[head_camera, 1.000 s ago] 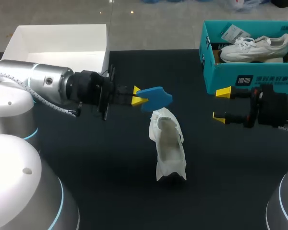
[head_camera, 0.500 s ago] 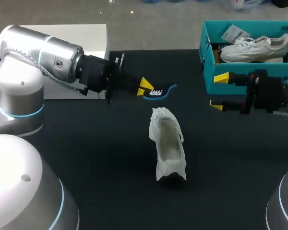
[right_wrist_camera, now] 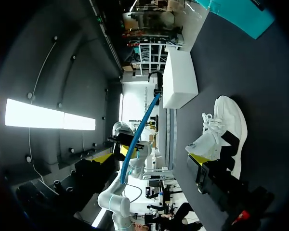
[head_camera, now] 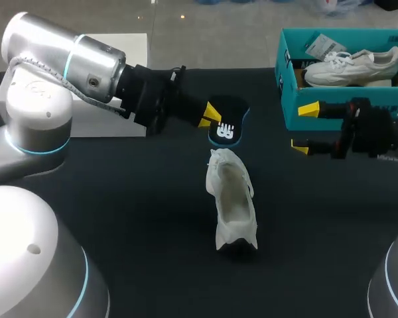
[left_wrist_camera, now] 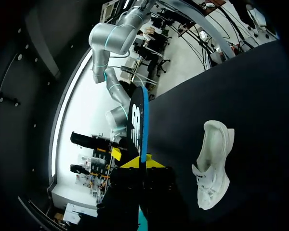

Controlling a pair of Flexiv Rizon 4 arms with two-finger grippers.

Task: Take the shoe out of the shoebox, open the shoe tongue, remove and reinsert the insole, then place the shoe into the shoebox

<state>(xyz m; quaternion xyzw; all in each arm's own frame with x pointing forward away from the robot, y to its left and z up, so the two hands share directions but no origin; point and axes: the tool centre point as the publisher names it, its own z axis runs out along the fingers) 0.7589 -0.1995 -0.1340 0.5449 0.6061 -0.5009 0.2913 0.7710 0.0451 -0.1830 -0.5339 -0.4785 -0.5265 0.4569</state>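
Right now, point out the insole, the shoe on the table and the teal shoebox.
insole (head_camera: pixel 229 116), head view, its dark face.
shoe (head_camera: pixel 232 199), head view, its inner lining.
teal shoebox (head_camera: pixel 331 94), head view, its front wall.

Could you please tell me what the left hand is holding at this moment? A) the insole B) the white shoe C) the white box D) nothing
A: the left hand grips the dark, blue-edged insole, while the white shoe lies on the table, outside its fingers.
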